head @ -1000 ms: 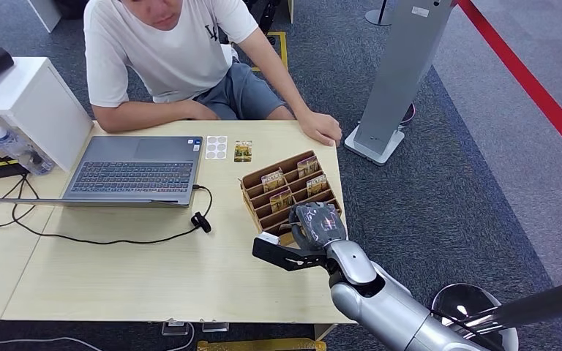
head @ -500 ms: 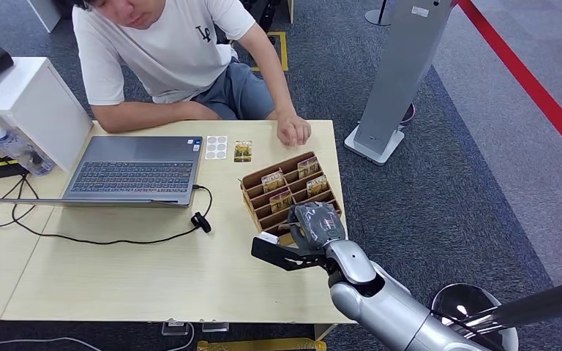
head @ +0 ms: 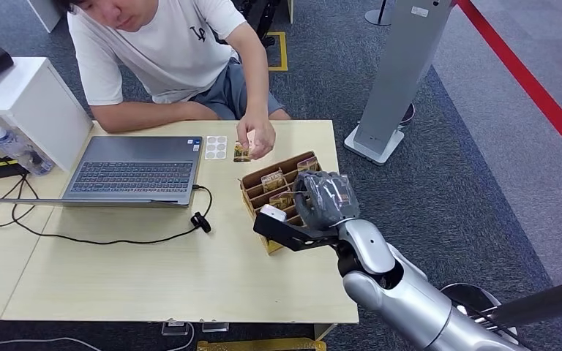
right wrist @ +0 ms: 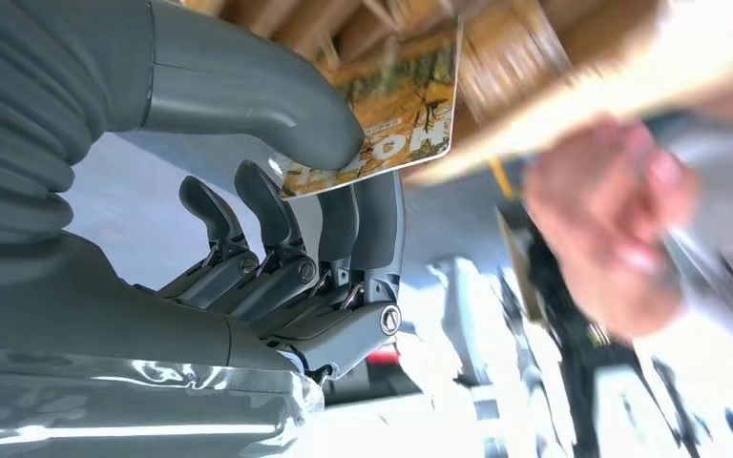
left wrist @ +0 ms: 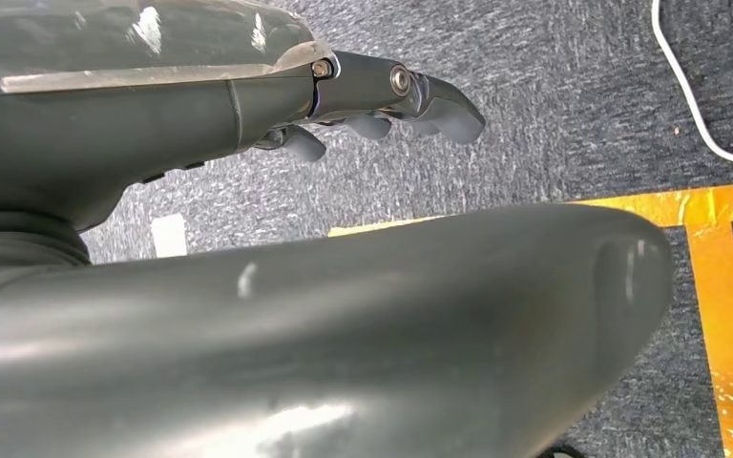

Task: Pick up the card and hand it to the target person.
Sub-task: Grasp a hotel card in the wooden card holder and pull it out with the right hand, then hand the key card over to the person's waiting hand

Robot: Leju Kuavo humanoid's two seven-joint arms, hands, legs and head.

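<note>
My right hand (head: 326, 199) hovers over the wooden card box (head: 252, 191) at the table's right side. In the right wrist view the thumb and fingers (right wrist: 344, 215) pinch a yellow-brown picture card (right wrist: 410, 105) just clear of the box's slots. More cards (head: 272, 179) stand in the box. A person in a white shirt (head: 168, 51) sits across the table, and their hand (head: 256, 139) is in the air above another card (head: 241, 153) lying beside the laptop. My left hand (left wrist: 382, 105) hangs over the grey carpet, holding nothing.
An open laptop (head: 135, 172) with a black cable (head: 117, 238) lies at the table's left. A white cabinet (head: 29, 102) and a bottle (head: 11, 146) stand further left. A grey pillar base (head: 377, 142) stands right of the table, near its far corner.
My right hand has risen from the box's near end with the card pinched in it. The person's hand moved from the far right table edge to above the card by the laptop.
</note>
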